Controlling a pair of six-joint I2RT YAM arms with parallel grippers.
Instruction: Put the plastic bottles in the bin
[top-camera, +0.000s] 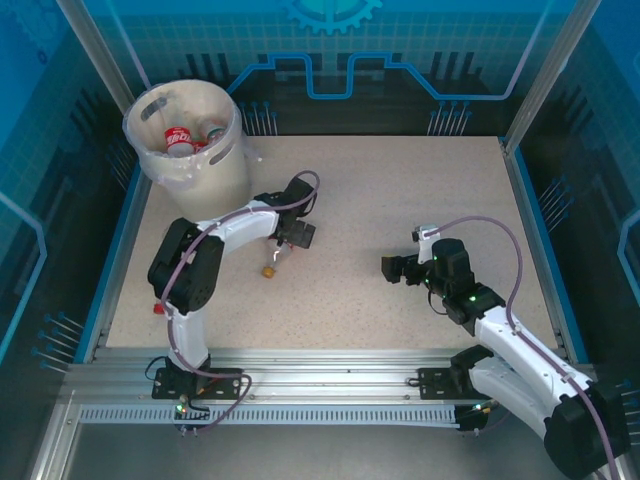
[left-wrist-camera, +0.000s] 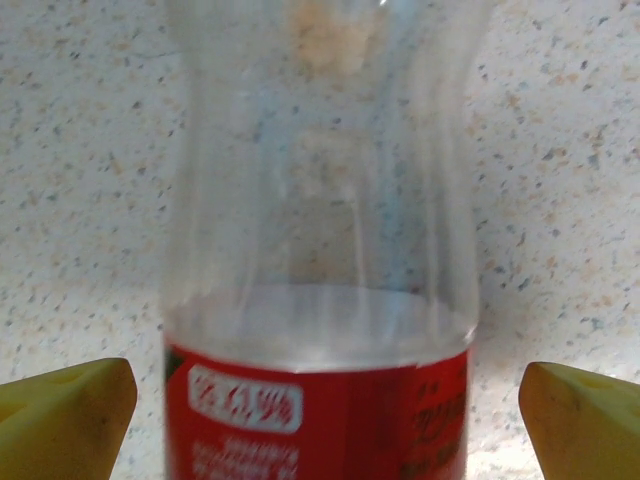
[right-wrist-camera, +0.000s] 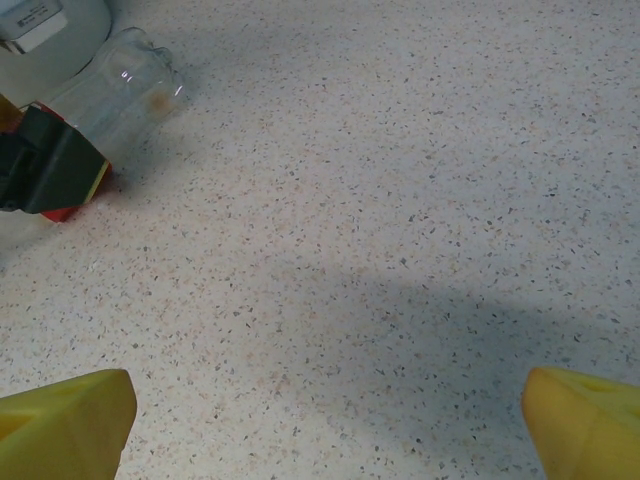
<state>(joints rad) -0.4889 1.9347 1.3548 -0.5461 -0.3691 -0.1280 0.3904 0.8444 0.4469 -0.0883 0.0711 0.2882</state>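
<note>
Left claw: spread wide at the bottom of the wrist frame, nothing held; its yellow fingertips are set either side of a bottle, apart from it.
Bottle: clear and red-labelled, laid on the speckled table, centre-left of the overhead frame.
Right claw: held wide open and empty, centre-right, well apart from the bottle.
Bin: stood in the upper left of the overhead frame, with red-labelled bottles seen inside.
Step in hand: judged to be the approach for a pick-up, with no grip made yet.
Next move: the fingers are to be lowered around the labelled body and closed squarely, since a light round bottle may roll away. A lift and a carry to the bin are then called for.
</note>
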